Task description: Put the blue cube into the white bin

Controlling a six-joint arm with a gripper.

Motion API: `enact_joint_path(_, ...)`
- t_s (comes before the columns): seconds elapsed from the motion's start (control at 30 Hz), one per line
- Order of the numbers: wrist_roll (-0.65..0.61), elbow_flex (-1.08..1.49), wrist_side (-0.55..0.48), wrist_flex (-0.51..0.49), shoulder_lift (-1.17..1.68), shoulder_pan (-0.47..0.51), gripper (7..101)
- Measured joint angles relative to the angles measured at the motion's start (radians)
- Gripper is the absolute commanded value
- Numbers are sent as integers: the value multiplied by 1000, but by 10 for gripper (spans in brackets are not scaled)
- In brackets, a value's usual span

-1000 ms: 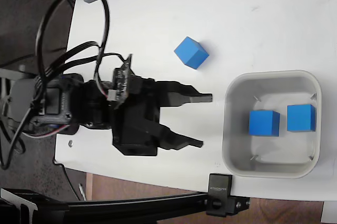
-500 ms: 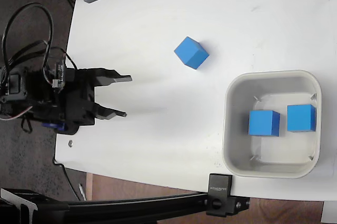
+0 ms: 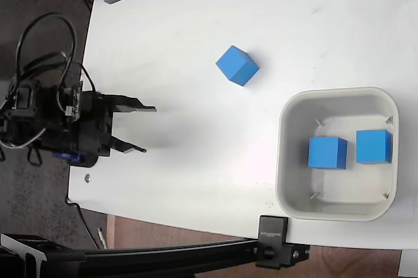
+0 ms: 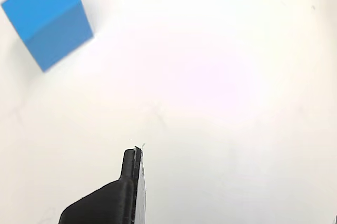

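At the table's left edge in the fixed view, the gripper (image 3: 145, 130) hangs empty, jaws spread, well apart from the blue cube (image 3: 237, 65) lying loose outside the white bin (image 3: 285, 160). The cube sits rotated, so a misaligned approach could nudge it away.

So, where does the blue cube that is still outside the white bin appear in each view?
Fixed view: the blue cube lies on the table, upper middle, up and left of the white bin, apart from the open gripper.
Wrist view: the blue cube is in the top left corner; the bin is not in it.
Shared landmark: the white table.
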Motion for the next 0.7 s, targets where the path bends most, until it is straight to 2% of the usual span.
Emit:
enact_joint_path(0.23, 12, 46, 41, -6, 14, -3, 1000)
enact_joint_path(0.7, 14, 49, 40, -6, 26, -5, 1003)
